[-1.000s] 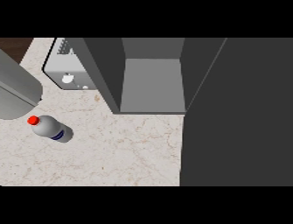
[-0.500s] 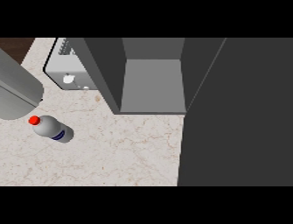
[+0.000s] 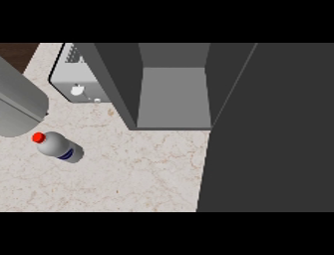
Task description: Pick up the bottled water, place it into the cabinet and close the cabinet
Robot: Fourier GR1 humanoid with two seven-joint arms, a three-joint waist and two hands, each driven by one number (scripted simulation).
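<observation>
While standing upright, bottled water [image 3: 61,147] points its cap up-left in the picture.

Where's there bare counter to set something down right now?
Bare counter runs from the bottled water to the open cabinet door, in front of the cabinet. It is crowded at upper left: grey forearm, grey appliance.

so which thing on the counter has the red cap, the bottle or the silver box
The bottled water, standing on the marble counter. The silver appliance behind it shows only pale knobs, no red.
</observation>
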